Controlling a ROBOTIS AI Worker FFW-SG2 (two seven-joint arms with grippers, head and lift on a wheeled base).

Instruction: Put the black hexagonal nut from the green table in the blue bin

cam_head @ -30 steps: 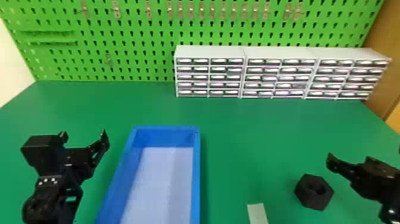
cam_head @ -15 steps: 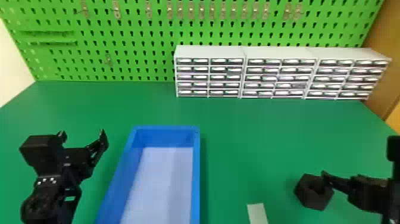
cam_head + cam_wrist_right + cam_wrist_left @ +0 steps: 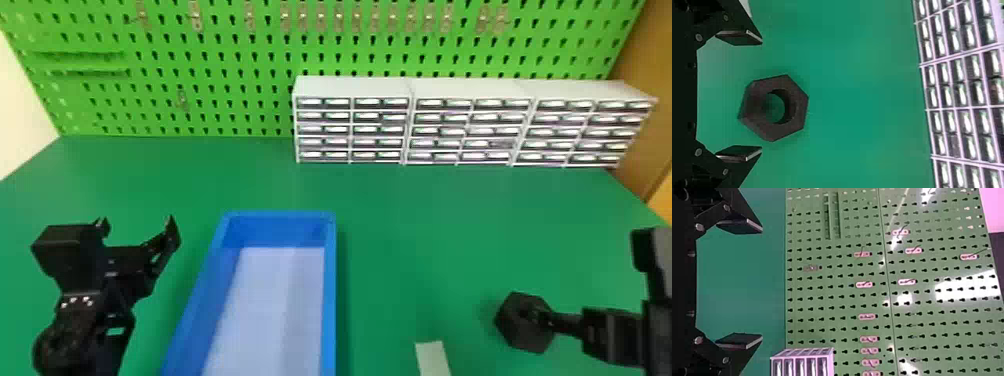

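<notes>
Nut (image 3: 511, 325), black and hexagonal, sits below my spread right fingers

I see it lying flat on the green tabletop (image 3: 425, 240). My right gripper (image 3: 555, 322) is still some way above it, fingers wide apart, with green showing between each finger and the nut. My left gripper (image 3: 137, 225) waits left of the blue rectangular bin (image 3: 330, 290), its fingers also spread, with nothing between them.

on green table (image 3: 410, 215): bin (image 3: 330, 300), nut (image 3: 520, 337), drawers (image 3: 450, 130), strip (image 3: 432, 357)
</notes>
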